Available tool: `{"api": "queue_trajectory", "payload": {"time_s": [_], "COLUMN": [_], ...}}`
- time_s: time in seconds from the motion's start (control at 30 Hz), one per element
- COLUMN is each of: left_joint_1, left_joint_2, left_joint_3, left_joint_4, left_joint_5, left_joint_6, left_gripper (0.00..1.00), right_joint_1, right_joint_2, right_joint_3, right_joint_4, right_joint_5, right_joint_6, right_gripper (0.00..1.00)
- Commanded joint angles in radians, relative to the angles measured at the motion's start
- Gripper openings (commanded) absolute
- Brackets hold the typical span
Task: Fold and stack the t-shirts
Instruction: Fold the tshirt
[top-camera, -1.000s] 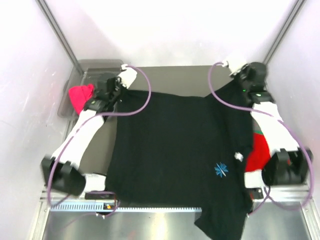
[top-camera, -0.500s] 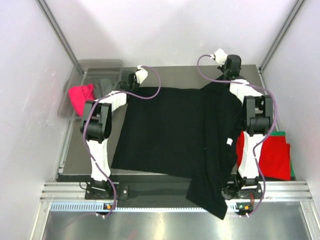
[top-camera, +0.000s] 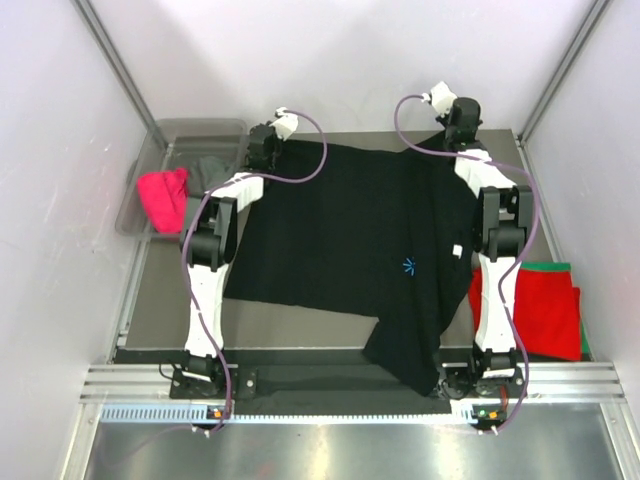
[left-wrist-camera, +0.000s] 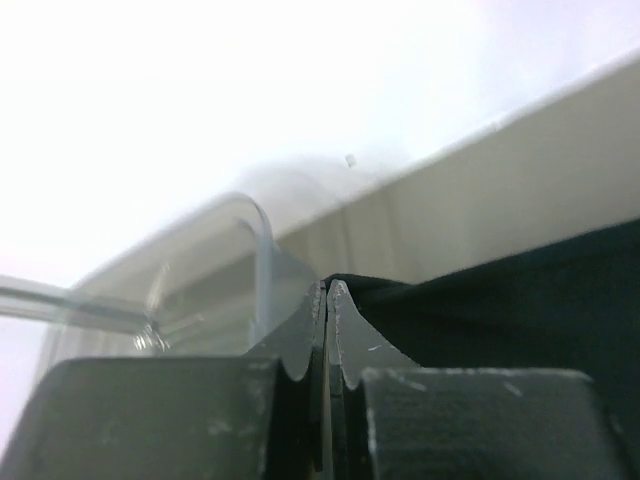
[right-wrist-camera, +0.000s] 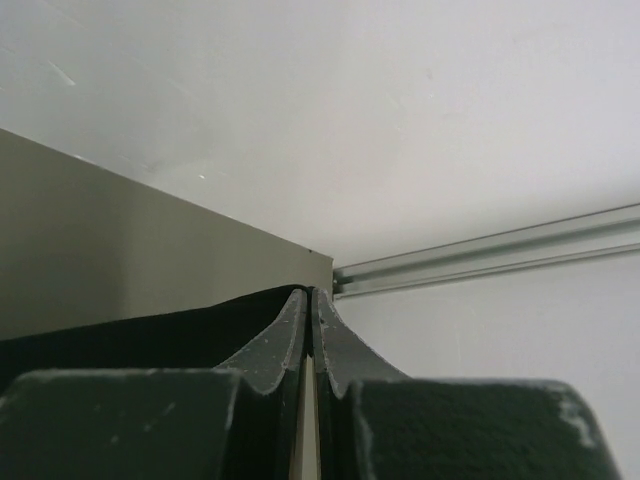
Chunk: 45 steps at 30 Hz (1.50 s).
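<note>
top view / black t-shirt (top-camera: 350, 240): spread across the worktop (top-camera: 170, 300), blue starburst mark (top-camera: 408, 266) facing up. Near-right part hangs over the worktop's front edge, and the right side is doubled and creased.
top view / left tool (top-camera: 262, 140): far-left corner of the shirt, just beside the tub (top-camera: 195, 127), arm stretched far out.
top view / right tool (top-camera: 462, 112): far-right corner of the shirt, arm also stretched far out.
top view / other shirts: red t-shirt (top-camera: 545, 310) lies right of the right arm with a green t-shirt (top-camera: 553, 266) edge showing under it. The pink t-shirt (top-camera: 163, 195) and grey t-shirt (top-camera: 212, 170) are in the tub.
left wrist / tool: jaws fully together, black cloth nipped only at the very tips; tub wall right behind.
right wrist / tool: jaws fully together, black hem caught at the tips, the worktop's far corner beyond.
step (judgement): laying the shirt flat before the first fold, about midway in the task.
risk 1: tip-only pinch, so a tug or lift could slip a corner out and leave the shirt skewed.
risk 2: the overhanging part may catch on the front rail and hold the crease in.
risk 3: left tool could knock the tub.
risk 4: both arms look near their reach limit, so little margin to pull the far edge taut.
</note>
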Motion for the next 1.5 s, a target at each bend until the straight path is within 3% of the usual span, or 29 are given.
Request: {"api": "queue_trajectory", "payload": {"time_s": [0.0, 0.2, 0.4, 0.6, 0.73, 0.8, 1.13, 1.47], "left_joint_1": [-0.001, -0.003, -0.004, -0.003, -0.004, -0.004, -0.053, -0.053], "left_joint_2": [0.029, 0.041, 0.033, 0.052, 0.119, 0.127, -0.054, -0.011], "left_joint_3": [0.087, 0.113, 0.069, 0.053, 0.241, 0.266, 0.0, 0.143], "left_joint_4": [0.166, 0.172, 0.185, 0.232, 0.134, 0.129, 0.181, 0.19], "left_joint_5": [-0.037, -0.05, -0.05, -0.014, -0.022, -0.031, -0.028, -0.054], "left_joint_6": [0.04, 0.037, 0.057, 0.089, 0.072, 0.066, 0.104, 0.132], "left_gripper": [0.0, 0.0, 0.0, 0.0, 0.0, 0.0, 0.0, 0.0], "right_joint_1": [-0.006, 0.006, 0.035, 0.046, 0.046, 0.048, 0.06, 0.066], "right_joint_2": [0.014, -0.019, -0.124, -0.217, -0.202, -0.204, -0.291, -0.205], "right_joint_3": [0.054, 0.005, -0.168, -0.223, -0.127, -0.079, -0.16, 0.008], "right_joint_4": [0.076, 0.067, 0.074, -0.041, -0.085, -0.134, -0.232, -0.249], "right_joint_5": [0.034, 0.029, 0.025, 0.028, 0.049, 0.051, 0.052, 0.077], "right_joint_6": [-0.021, -0.004, 0.01, 0.054, 0.053, 0.086, 0.172, 0.229], "right_gripper": [0.0, 0.0, 0.0, 0.0, 0.0, 0.0, 0.0, 0.0]}}
